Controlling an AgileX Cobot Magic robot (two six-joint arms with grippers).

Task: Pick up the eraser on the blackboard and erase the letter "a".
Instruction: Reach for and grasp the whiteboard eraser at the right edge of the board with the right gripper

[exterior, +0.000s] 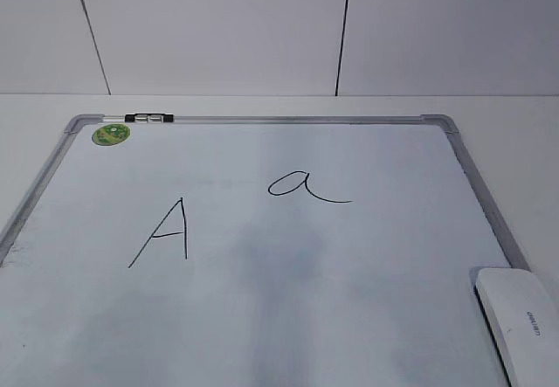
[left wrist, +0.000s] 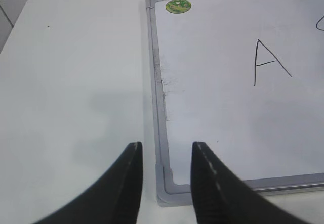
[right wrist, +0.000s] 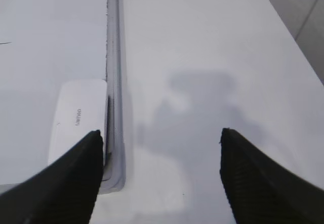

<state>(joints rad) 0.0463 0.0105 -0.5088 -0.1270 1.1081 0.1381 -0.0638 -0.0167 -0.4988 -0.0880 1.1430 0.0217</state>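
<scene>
White laminate covers the table (exterior: 524, 134), matte and bare around the blackboard (exterior: 262, 317), which lies flat on it inside a silver-grey frame with rounded grey corners; behind the table rises a pale wall (exterior: 218, 29) of large panels split by thin dark seams. A round green sticker (exterior: 111, 134) sits in the board's far left corner, just beside a small black-and-silver clip (exterior: 149, 119) on the far frame rail; the board's surface carries faint grey smudges toward the near edge. An angular capital "A" (exterior: 166, 234) stands left of centre; the letter "a" (exterior: 306, 186), a thin cursive loop with a trailing tail, is right of it and intact. The eraser (exterior: 520, 321) lies at the near right corner of the board, touching the right frame rail, grey lettering up.

In the left wrist view the left gripper (left wrist: 166, 150) hangs above the board's near left corner, its jaws apart and holding nothing; the right gripper (right wrist: 161, 135) hangs over bare table just right of the eraser, spread wide, also holding nothing.
</scene>
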